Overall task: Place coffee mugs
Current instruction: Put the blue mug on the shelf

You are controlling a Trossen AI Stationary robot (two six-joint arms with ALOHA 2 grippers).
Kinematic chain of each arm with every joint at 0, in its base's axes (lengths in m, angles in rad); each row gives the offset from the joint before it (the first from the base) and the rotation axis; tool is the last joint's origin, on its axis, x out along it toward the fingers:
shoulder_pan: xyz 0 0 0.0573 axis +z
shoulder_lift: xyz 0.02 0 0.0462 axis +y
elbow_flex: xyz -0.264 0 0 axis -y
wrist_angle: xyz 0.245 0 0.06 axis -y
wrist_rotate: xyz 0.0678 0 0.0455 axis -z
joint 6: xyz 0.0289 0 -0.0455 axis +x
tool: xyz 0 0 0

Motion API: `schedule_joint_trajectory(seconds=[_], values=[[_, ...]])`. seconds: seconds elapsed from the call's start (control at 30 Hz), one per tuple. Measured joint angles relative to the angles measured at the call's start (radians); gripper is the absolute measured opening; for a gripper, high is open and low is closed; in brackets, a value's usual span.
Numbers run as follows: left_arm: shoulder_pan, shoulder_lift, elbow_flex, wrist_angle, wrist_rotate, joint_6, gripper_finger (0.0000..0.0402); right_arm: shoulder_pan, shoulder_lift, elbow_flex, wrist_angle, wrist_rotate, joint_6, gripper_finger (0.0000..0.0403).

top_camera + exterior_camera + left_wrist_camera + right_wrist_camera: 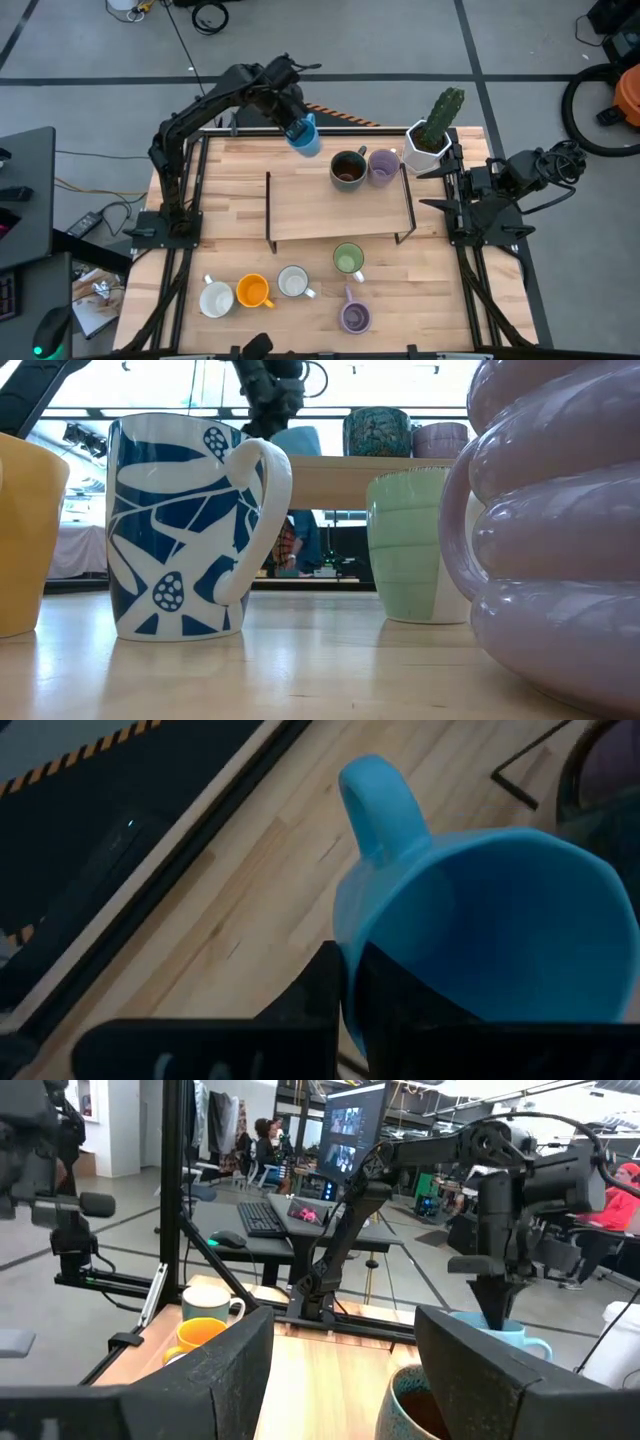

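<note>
While the blue mug [305, 136] is gripped by its rim in the left claw [297, 128], it is held up near the far left corner of the wooden shelf [300, 205]. It does not touch the shelf yet. The left claw is clenched on the mug, with 1 finger inside the cup and 1 outside, as is seen in the left wrist view.

2 mugs are already set on the far part of the shelf: the dark teal mug [348, 169] and a purple mug [383, 166], side by side and just about touching. So 2 mugs are judged to be done and 1 is on its way.

5 mugs are left on the near part of the worktop [430, 290]: a white mug [216, 298], the orange mug [253, 291], a second white mug [293, 282], the green mug [348, 259] and a second purple mug [354, 316]. None of them is held.

The right claw [340, 1370] is kept at the right side of the worktop, spread wide and holding nothing. A cactus pot [428, 143] is stood at the far right corner.
</note>
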Motion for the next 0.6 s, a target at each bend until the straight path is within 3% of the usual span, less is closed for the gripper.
schedule_joint_trajectory(seconds=[0.27, 0.6], values=[[-0.097, 0.001, 0.021, -0.119, -0.004, -0.023, 0.0023, 0.0, 0.005, 0.0, 0.014, -0.002, 0.0, 0.0249], [-0.173, 0.003, 0.009, -0.118, -0.008, -0.103, 0.0023, 0.0, 0.006, 0.0, 0.027, -0.025, -0.003, 0.0249]])
